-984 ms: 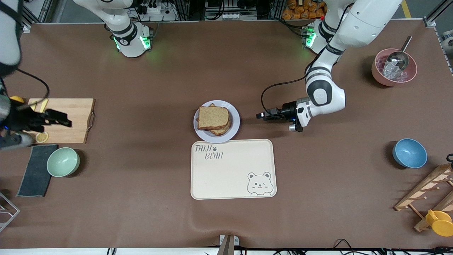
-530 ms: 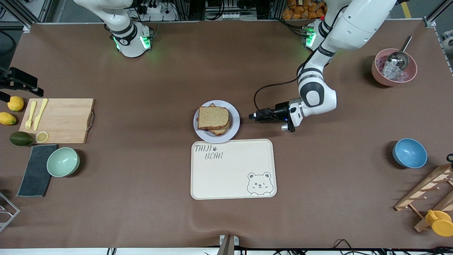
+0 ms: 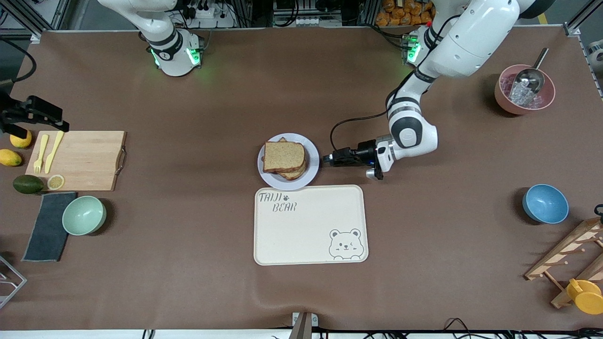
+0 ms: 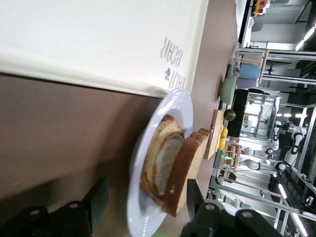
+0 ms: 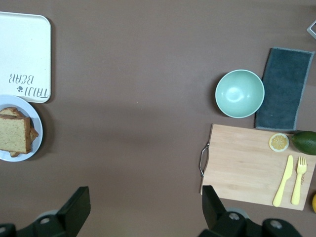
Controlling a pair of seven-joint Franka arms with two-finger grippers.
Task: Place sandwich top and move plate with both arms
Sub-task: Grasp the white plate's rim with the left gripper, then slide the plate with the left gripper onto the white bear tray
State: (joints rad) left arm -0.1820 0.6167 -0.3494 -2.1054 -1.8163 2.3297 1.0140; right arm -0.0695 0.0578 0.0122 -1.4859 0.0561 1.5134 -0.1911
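The plate (image 3: pixel 301 181) sits mid-table beside the cream tray, on the side farther from the front camera. It carries a stacked sandwich with the brown sandwich top (image 3: pixel 284 156) lying flat on it. My left gripper (image 3: pixel 324 160) is low at the plate's rim on the left arm's side. In the left wrist view it (image 4: pixel 145 202) stands open, with the plate's rim (image 4: pixel 170 106) and the edge of the sandwich top (image 4: pixel 190 173) between its jaws. My right gripper (image 3: pixel 44 117) hangs open and empty over the right arm's end of the table. Its wrist view shows the plate (image 5: pixel 19 101) some way off.
A cream bear tray (image 3: pixel 311 225) touches the plate's nearer side. A cutting board (image 3: pixel 80 160) with cutlery, a mint bowl (image 3: pixel 84 215) and a grey cloth (image 3: pixel 47 226) lie at the right arm's end. A blue bowl (image 3: pixel 545 203), a pink bowl (image 3: pixel 524 89) and a wooden rack (image 3: pixel 570 256) stand at the left arm's end.
My left gripper has slid along the table to the plate's rim while its jaws narrowed. My right gripper has swung off the cutting board toward the table's end.
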